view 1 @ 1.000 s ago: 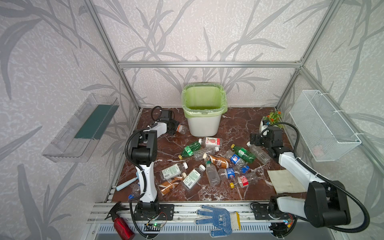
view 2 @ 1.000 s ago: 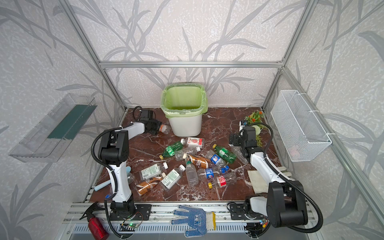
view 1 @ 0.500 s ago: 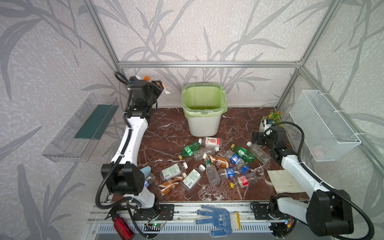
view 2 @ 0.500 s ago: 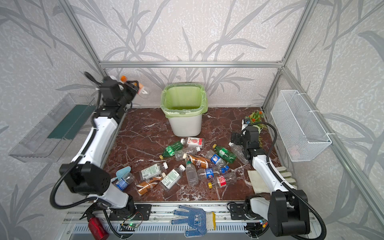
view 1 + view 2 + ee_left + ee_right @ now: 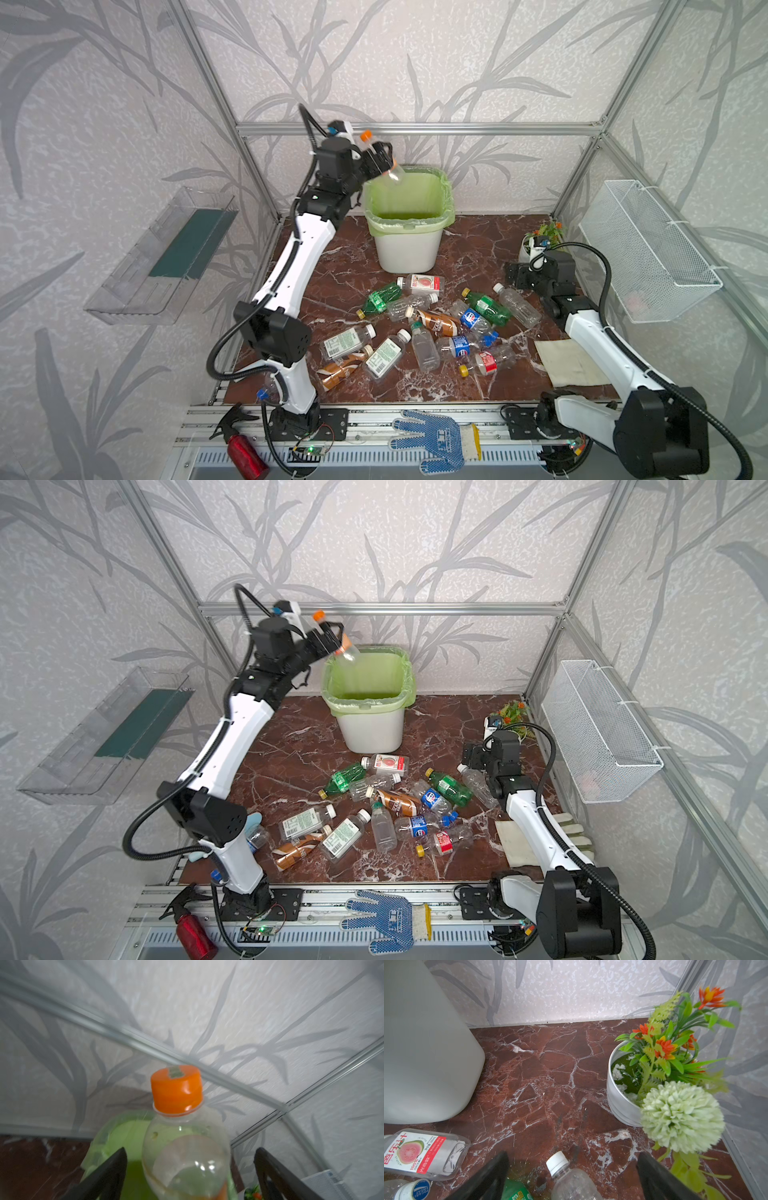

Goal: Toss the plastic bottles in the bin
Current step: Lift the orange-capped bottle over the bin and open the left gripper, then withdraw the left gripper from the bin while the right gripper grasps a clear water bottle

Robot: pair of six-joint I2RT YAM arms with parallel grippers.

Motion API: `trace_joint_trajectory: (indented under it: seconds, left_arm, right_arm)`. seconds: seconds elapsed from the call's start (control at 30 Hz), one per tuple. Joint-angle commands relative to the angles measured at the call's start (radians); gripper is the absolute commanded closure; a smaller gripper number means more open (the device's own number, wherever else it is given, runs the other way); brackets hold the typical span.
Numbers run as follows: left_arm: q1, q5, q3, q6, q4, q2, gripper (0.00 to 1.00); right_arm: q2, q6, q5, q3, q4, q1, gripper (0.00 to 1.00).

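Above the bin, in a top view, the left gripper hangs with the orange-capped bottle tilted at the rim, other plastic bottles strewn on the table; from the left wrist, its jaws stand wide, clear of that bottle: released, probably mid-drop; from the right wrist, the right gripper gapes over a white-capped bottle; closing on it comes next.

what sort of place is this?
Probably a staged robot test cell, not a real room: aluminium frame holding wallpapered panels, left arm and right arm bolted to a front rail, marble-look tabletop.
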Motion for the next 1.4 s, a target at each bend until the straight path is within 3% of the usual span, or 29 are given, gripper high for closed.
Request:
trace_joint_trajectory:
  seconds: [0.0, 0.3, 0.7, 1.03, 1.37]
  left_arm:
    - [-0.03, -0.079, 0.034, 0.13, 0.033, -0.174, 0.01]
    - [-0.034, -0.106, -0.241, 0.173, 0.21, -0.421, 0.01]
    - [-0.012, -0.173, -0.514, 0.261, 0.169, -0.566, 0.01]
    - [0.104, -0.12, -0.737, 0.169, 0.149, -0.674, 0.01]
    - [0.182, -0.077, -0.831, 0.125, 0.104, -0.719, 0.01]
  right_arm:
    - [-0.036, -0.005, 0.032, 0.038, -0.056, -0.012, 0.01]
    - [-0.015, -0.042, 0.106, 0.086, -0.238, -0.011, 0.04]
    - [0.168, -0.185, 0.093, 0.22, -0.565, 0.016, 0.14]
    - [0.319, -0.226, 0.104, 0.276, -0.607, 0.029, 0.18]
    - [0.482, -0.238, 0.133, 0.377, -0.694, 0.043, 0.18]
